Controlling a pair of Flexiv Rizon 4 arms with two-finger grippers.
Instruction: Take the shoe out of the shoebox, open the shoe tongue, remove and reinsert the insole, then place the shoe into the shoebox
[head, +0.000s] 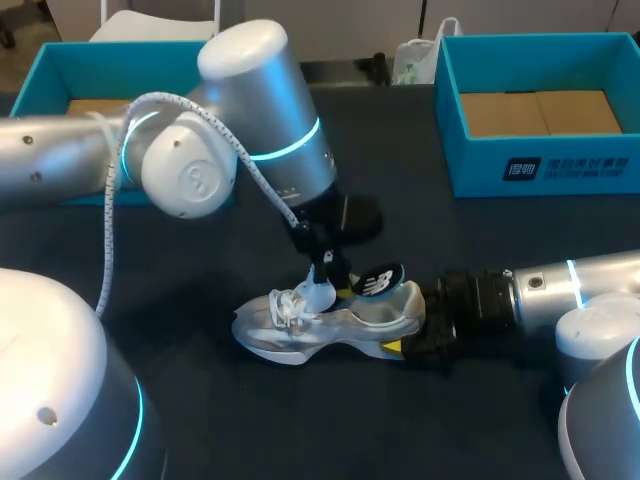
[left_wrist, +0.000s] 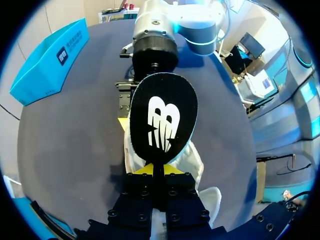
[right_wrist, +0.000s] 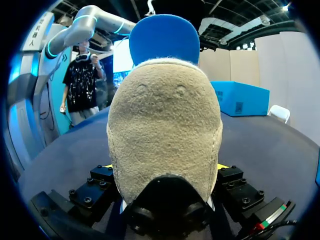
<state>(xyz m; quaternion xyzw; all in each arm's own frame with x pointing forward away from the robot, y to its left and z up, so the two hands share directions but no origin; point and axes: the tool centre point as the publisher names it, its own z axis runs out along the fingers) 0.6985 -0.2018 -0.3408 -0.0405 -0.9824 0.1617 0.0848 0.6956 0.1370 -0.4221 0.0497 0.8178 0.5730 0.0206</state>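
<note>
Left pincer (left_wrist: 159, 174) is clamped on the edge of the insole (left_wrist: 162, 117), just above the shoe (head: 330, 325) opening. Right pincer (head: 428, 335) is closed on the shoe's heel. The shoe lies on the tabletop (head: 200, 400), with the shoebox (head: 540, 150) well beyond its heel end. The insole is likely light and floppy, so pinch its heel end. The shoe is soft, so hold the stiffer heel.

I see the pale shoe (head: 320, 325) near the table's (head: 300, 430) middle, toe toward its left edge, heel clamped in my right gripper (head: 420, 337). My left gripper (head: 328, 275) comes down over the laces, pinching the black insole (head: 378, 282) just above the shoe's opening. A blue shoebox (head: 540, 165) sits at the far right corner.
</note>
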